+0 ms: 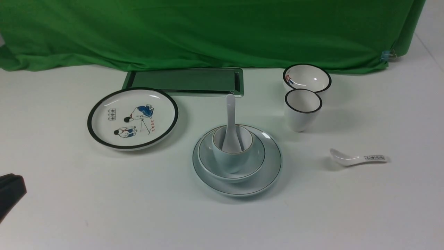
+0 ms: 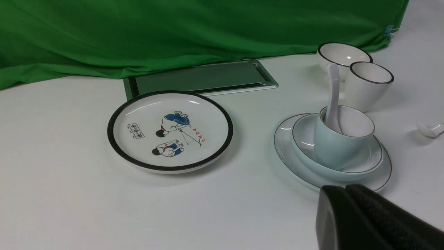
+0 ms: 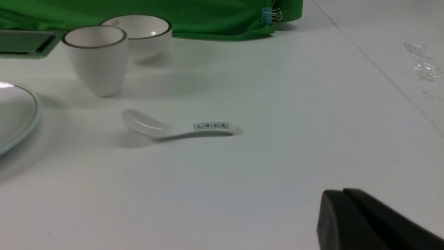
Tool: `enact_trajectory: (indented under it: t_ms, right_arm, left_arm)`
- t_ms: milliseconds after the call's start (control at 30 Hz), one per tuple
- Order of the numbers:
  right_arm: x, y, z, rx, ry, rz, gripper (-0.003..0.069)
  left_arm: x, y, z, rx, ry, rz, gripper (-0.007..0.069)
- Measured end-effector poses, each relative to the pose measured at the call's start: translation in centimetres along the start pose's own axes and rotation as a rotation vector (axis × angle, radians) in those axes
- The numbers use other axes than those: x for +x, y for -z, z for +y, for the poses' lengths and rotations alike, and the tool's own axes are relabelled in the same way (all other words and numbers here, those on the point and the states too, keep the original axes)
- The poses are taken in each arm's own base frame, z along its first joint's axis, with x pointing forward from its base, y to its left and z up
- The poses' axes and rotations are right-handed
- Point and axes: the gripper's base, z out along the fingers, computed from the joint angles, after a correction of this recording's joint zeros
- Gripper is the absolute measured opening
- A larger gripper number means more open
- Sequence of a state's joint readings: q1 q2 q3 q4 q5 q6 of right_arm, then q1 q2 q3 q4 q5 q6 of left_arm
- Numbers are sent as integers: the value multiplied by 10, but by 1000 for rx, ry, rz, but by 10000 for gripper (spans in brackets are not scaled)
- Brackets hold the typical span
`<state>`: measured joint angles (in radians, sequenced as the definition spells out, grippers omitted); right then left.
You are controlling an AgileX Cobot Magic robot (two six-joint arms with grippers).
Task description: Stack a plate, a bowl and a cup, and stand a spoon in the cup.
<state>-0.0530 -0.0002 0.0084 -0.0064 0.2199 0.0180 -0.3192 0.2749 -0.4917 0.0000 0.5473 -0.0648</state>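
Observation:
The pale plate [image 1: 267, 173] lies at the table's middle with the plain bowl [image 1: 255, 158] in it. The small cup [image 1: 230, 158] stands in the bowl. The plain white spoon [image 1: 230, 118] stands in the cup, handle leaning to the back. The stack also shows in the left wrist view: plate [image 2: 288, 152], bowl [image 2: 305, 139], cup [image 2: 333, 149], spoon [image 2: 333, 90]. My left gripper [image 2: 345, 189] is shut and empty, at the near left edge [image 1: 12, 189], well apart from the stack. My right gripper [image 3: 341, 192] is shut and empty, out of the front view.
A black-rimmed cartoon plate [image 1: 133, 118] lies at the left. A black-rimmed bowl [image 1: 307, 78] and taller cup [image 1: 302, 109] stand at the back right. A spoon with a printed handle [image 1: 357, 158] lies at the right. A metal tray [image 1: 184, 81] and green cloth [image 1: 208, 31] are behind.

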Motion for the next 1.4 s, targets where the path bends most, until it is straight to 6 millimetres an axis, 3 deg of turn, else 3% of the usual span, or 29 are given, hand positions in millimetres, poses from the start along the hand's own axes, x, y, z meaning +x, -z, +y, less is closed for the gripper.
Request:
enact_trajectory:
  t_ms: [300, 433, 533, 567, 667, 800, 1400]
  right_arm:
    - [0, 0, 0, 0, -4, 0, 58]
    - [0, 0, 0, 0, -4, -1, 68]
    - [0, 0, 0, 0, -4, -1, 79]
    - [0, 0, 0, 0, -4, -1, 80]
    - [0, 0, 0, 0, -4, -1, 88]
    - [0, 0, 0, 0, -5, -1, 101]
    - [0, 0, 0, 0, -6, -1, 141]
  left_arm:
    - [3, -3, 3, -26, -65, -12, -31]
    - [20, -15, 6, -64, -71, -103, -31]
    - [55, -22, 15, -162, -69, -212, -31]
    - [58, -23, 16, -169, -69, -202, -31]
    - [99, -24, 24, -284, -28, -204, -31]
    - [116, -22, 26, -327, 4, -107, -30]
    - [116, -22, 27, -347, -50, -117, -30]
